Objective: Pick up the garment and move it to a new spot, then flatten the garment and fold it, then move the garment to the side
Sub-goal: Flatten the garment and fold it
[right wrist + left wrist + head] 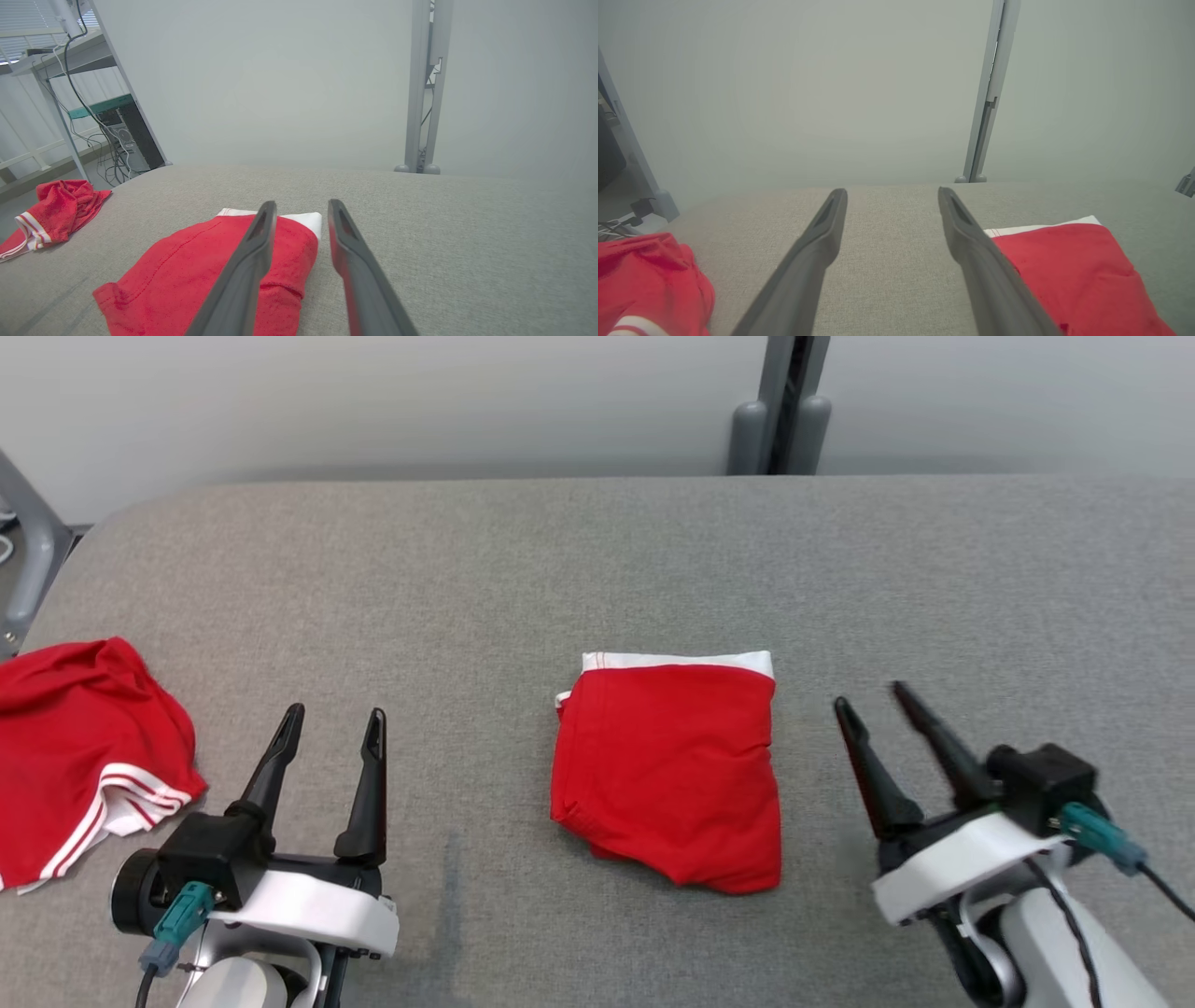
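Note:
A red garment [670, 767] with a white waistband lies folded into a small rectangle at the middle of the grey table [597, 569]. It shows again in the left wrist view [1083, 275] and the right wrist view [196, 275]. My left gripper [333, 721] stands open at the lower left, well apart from the folded piece, with nothing between its fingers [822, 233]. My right gripper [868, 698] hovers just to the right of the garment, its jaws apart and empty, fingers [261, 233] pointing toward the garment's right edge.
A second red garment [84, 747] with white stripes lies crumpled at the table's left edge, also seen in the right wrist view [56, 214]. A grey post [780, 411] stands behind the table. A rack with cables [112, 135] stands off the far left.

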`<state>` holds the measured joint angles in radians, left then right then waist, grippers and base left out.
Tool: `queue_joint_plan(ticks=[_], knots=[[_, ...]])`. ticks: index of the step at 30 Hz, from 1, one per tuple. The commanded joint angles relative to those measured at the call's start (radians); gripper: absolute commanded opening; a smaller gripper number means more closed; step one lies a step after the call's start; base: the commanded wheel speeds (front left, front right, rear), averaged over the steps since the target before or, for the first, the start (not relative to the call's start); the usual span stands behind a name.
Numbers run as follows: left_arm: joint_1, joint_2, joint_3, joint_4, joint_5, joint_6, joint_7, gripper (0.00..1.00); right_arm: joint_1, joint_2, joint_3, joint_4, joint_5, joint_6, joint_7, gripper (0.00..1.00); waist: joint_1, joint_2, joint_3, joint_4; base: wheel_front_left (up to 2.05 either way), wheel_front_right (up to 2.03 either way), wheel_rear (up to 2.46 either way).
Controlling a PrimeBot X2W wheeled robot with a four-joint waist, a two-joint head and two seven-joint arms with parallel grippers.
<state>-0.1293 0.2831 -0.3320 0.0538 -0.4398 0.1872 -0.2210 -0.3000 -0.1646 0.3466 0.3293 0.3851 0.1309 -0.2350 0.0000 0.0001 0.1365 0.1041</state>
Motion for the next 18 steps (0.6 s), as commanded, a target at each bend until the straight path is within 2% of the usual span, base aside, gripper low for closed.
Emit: queue_joint_plan(ticks=[1, 9, 18], knots=[[0.013, 0.011, 0.001, -0.008, 0.007, 0.009, 0.004, 1.0, 0.026, -0.004, -0.046, -0.014, -0.023, 0.0, 0.007, 1.0, 0.0, -0.0001, -0.021, -0.017, 0.0, 0.0, 0.0], [0.037, 0.041, 0.004, -0.024, 0.017, 0.019, 0.013, 1.0, 0.127, 0.032, -0.25, -0.104, -0.116, 0.0, 0.055, 1.0, 0.0, -0.0001, -0.077, -0.041, 0.0, 0.0, 0.0], [0.081, 0.083, 0.018, -0.005, 0.018, 0.027, 0.008, 1.0, 0.24, 0.058, -0.318, -0.193, -0.165, 0.0, 0.125, 1.0, 0.0, -0.0001, -0.138, -0.051, 0.0, 0.0, 0.0]])
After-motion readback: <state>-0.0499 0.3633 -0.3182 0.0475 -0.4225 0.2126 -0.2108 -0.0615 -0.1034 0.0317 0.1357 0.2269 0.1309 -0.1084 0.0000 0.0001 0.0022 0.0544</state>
